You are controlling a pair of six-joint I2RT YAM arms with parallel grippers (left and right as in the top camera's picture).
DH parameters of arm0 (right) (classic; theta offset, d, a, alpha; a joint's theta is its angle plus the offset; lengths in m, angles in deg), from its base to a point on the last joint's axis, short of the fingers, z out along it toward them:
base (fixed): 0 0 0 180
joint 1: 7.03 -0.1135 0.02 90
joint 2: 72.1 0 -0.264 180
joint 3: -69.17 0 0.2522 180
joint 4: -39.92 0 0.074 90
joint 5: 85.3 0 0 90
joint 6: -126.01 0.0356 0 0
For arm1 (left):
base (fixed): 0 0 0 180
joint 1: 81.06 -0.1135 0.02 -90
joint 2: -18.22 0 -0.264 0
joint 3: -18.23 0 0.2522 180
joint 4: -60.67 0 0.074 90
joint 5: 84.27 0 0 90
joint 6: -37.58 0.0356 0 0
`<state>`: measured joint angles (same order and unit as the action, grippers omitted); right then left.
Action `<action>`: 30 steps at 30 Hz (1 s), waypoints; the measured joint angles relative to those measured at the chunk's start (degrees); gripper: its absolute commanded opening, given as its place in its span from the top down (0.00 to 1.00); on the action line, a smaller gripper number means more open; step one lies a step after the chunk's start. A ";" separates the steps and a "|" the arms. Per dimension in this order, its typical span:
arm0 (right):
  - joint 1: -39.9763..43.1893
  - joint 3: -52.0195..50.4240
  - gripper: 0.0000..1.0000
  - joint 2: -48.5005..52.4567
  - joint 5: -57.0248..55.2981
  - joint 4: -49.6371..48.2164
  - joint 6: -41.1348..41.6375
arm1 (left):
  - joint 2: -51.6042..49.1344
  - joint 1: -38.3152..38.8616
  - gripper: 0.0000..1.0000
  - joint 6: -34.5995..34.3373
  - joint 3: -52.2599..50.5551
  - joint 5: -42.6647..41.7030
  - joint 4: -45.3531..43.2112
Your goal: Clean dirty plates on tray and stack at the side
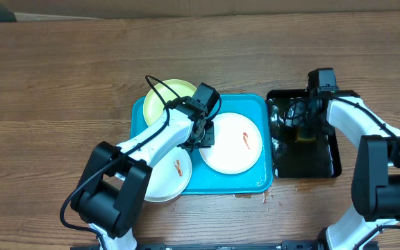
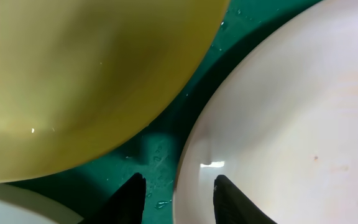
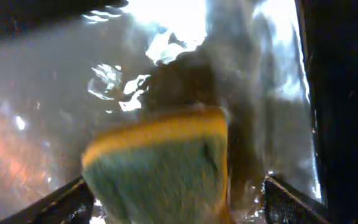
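Turquoise rectangular plastic tray [image 1: 221, 185] at frame centre carried three round plates [image 1: 231, 142]. The left gripper [image 2: 179, 178], its arm reaching in from lower left, straddled one white rim; whether it pinched was unclear. Right gripper [image 3: 176, 191], over a small black tray [image 1: 327, 165], stood spread around a yellow-and-green sponge [image 3: 160, 162].

- Big tray [image 1: 257, 104]: centre of the overhead frame.
- First plate [image 1: 162, 97]: on the big tray's upper-left corner, overhanging it.
- Second plate [image 1: 169, 179]: on its lower-left edge, overhanging it.
- Third plate [image 1: 231, 147]: on its right half.
- Small tray [image 1: 328, 165]: just right of it, with a sponge [image 3: 160, 165] inside.
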<state>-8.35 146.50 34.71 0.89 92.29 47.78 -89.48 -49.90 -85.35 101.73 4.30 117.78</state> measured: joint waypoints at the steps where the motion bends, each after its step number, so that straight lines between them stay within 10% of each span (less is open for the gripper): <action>1: 0.00 0.00 0.47 -0.04 0.04 0.44 -0.20 | 0.00 0.00 0.67 0.00 -0.02 0.00 -0.04; 5: 0.02 0.07 0.96 -0.04 0.24 1.16 0.13 | 0.00 0.00 0.71 0.00 -0.59 0.02 -1.14; 14: 0.04 2.54 0.96 0.24 1.68 9.94 0.44 | 0.00 0.02 0.95 -0.44 -3.54 -0.07 -5.75; 30: -4.11 9.99 0.96 0.79 1.95 23.47 0.42 | 0.13 0.07 0.96 -0.17 -3.54 -0.26 -6.80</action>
<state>-12.46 156.49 35.49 2.83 115.76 48.20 -89.35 -49.84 -85.53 98.18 4.03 110.98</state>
